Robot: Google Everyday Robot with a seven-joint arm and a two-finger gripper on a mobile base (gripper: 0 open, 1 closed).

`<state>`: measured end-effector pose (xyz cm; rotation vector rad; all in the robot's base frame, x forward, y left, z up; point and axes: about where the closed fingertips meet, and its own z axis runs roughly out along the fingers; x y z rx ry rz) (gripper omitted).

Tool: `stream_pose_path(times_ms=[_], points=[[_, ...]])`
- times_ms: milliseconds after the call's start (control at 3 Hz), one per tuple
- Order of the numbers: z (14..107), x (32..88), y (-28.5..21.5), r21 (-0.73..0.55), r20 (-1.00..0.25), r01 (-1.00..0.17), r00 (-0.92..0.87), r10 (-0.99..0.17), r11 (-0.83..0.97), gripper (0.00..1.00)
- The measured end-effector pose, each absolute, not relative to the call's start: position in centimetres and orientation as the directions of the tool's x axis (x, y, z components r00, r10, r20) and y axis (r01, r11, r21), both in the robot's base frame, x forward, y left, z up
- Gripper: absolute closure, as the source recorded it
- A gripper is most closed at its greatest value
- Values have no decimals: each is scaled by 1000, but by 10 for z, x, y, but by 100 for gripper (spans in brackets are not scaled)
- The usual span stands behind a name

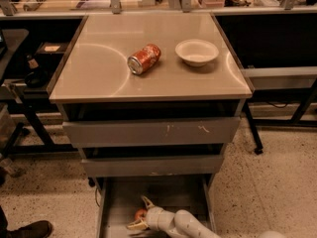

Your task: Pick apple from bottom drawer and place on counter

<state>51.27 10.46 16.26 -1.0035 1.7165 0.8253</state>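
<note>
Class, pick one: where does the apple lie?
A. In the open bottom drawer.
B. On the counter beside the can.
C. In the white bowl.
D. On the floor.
A: the apple sits in the bottom drawer, with the gripper open around it.
</note>
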Motion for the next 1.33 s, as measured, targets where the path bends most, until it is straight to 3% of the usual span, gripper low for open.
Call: stream_pose_path(times_ms=[1000, 1333], points=[[163, 513, 105, 84, -943, -896, -213, -256, 435, 88], [163, 512, 105, 86, -943, -896, -214, -254, 436, 100]])
